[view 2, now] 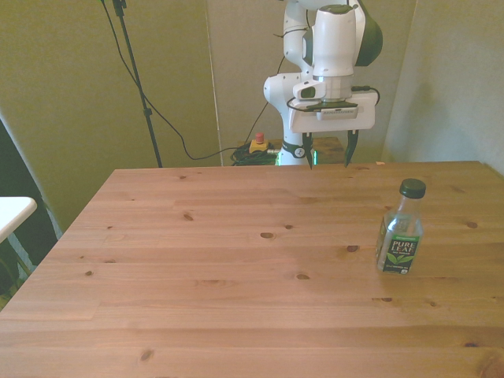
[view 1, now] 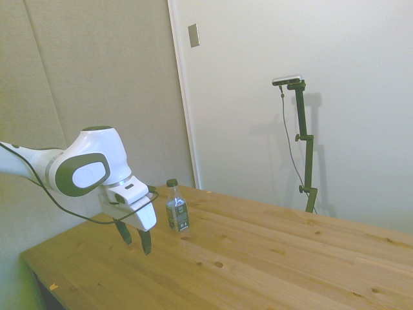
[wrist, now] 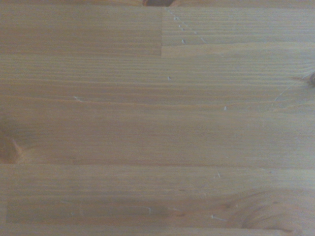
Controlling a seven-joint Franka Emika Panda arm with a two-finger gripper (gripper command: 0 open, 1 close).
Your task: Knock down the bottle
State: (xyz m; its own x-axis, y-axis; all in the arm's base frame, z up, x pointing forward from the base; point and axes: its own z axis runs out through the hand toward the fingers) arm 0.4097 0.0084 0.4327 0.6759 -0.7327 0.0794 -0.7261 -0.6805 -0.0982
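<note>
So the bottle (view 2: 400, 228) is standing upright on the wooden worktop (view 2: 236, 268), toward the front view's right, dark green cap on top and the dark label with white lettering facing out. It looks clear above the label.

The white arm's pincer (view 2: 328, 150) is hanging over the far edge of the worktop, fingers pointing straight down and spread apart with nothing between them. In the front view it sits well apart from the bottle, farther back and more toward the middle. From the side view the pincer (view 1: 134, 237) shows just off the wood, with the bottle (view 1: 176, 206) near it but not touching.

The wrist camera only gets bare wood grain (wrist: 157, 128) and a couple of knots, a bit blurry.
</note>
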